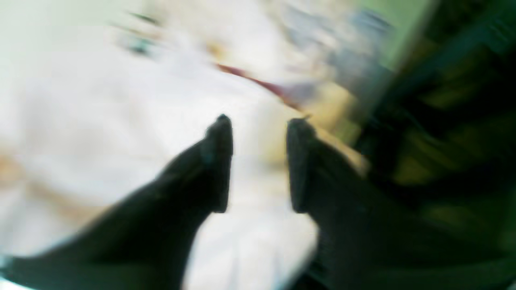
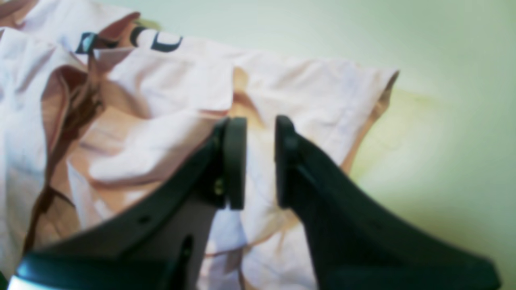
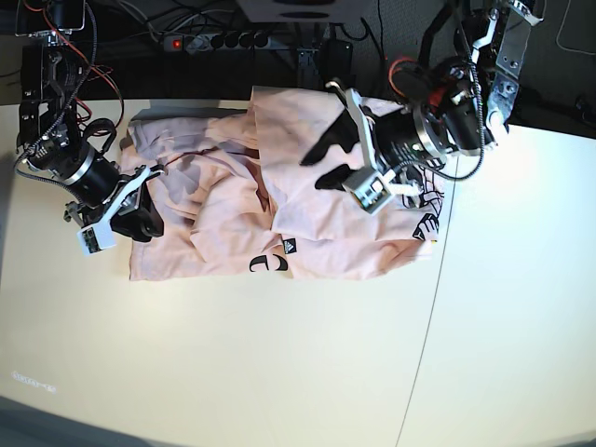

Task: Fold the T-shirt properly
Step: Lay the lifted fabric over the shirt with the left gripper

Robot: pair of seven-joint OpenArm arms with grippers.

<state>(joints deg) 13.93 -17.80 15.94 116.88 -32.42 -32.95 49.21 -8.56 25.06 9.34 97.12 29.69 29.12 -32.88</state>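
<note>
Left hand [image 1: 259,163]: fills the bottom of its own wrist view, two dark fingers [image 1: 219,161] standing apart with nothing between them; released. That view is badly blurred, showing only pale cloth beneath.
Left hand from the base view: raised above the upper right part of the T-shirt [image 3: 307,233], dark fingers spread and pointing toward the cloth's middle; whether they touch the fabric I cannot tell.
Right hand [image 2: 260,161]: fingers set a little apart, with pink cloth showing through the gap; nothing is pinched between them.
Right hand from the base view: at the shirt's left edge, well above the fabric near a rumpled sleeve.
T-shirt: pale pink, lying spread on the surface [image 3: 279,354] toward its far side, between the two arms, partly folded and uneven.
Folds: one panel is laid over the middle, giving a straight vertical edge near the centre; the left part is bunched in deep creases.
Lettering: black print peeks out at the lower hem, near the middle, and again at the right edge under the left arm.
Shirt in the right wrist view: a hemmed edge runs across the top with dark letters at upper left, and a corner ends on the pale surface at right.
Surface: light cream, with a seam running diagonally at lower right.
Background: cables [image 3: 233,23] and a power strip [image 3: 214,40] behind the far edge.
</note>
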